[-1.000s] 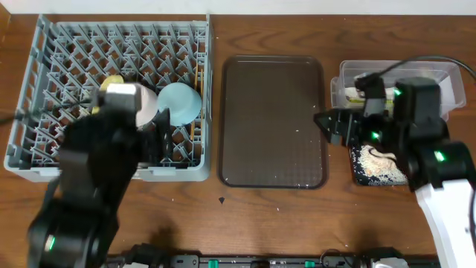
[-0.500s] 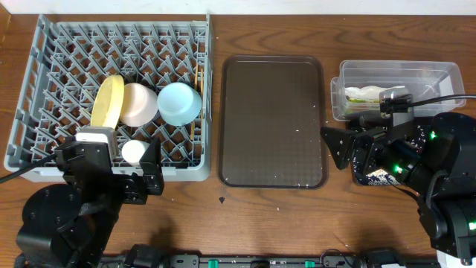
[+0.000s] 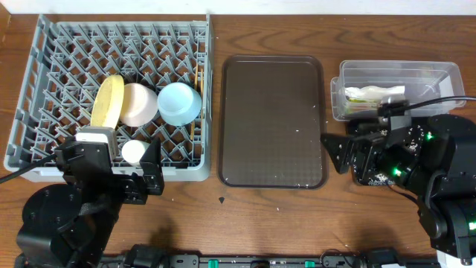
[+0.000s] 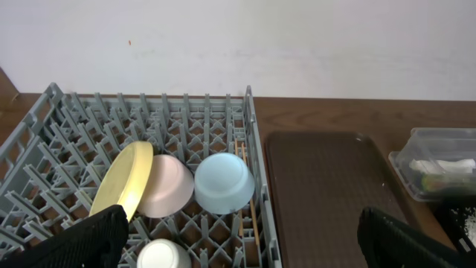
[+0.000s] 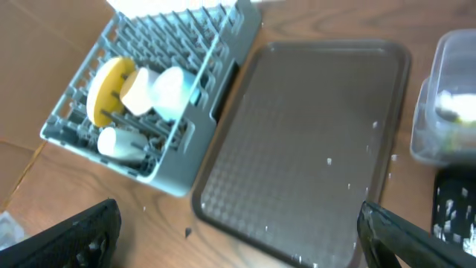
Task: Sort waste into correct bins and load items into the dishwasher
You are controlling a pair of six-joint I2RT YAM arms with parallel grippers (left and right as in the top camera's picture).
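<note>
The grey dish rack (image 3: pixel 52 82) at the left holds the yellow plate (image 3: pixel 111 102) on edge, the white bowl (image 3: pixel 138 104), the light-blue bowl (image 3: pixel 179 103), the white cup (image 3: pixel 134 151) and the chopsticks (image 3: pixel 197 93). The clear tub (image 3: pixel 428 74) at the right holds the white wrapper and the green sachet (image 3: pixel 366 94). The black tray (image 5: pixel 454 208) with pale crumbs is mostly hidden under my right arm. My left gripper (image 4: pixel 242 227) is open and empty above the rack's front edge. My right gripper (image 5: pixel 236 219) is open and empty over the brown tray's right edge.
The brown serving tray (image 3: pixel 274 123) lies between the rack and the tub, bare but for a few crumbs. A small dark speck (image 3: pixel 222 199) lies on the wooden table in front of it.
My left arm has drawn back from over the rack to its front edge, uncovering the plate, bowls and cup. My right arm has drawn back toward the table's front, away from the tub.
</note>
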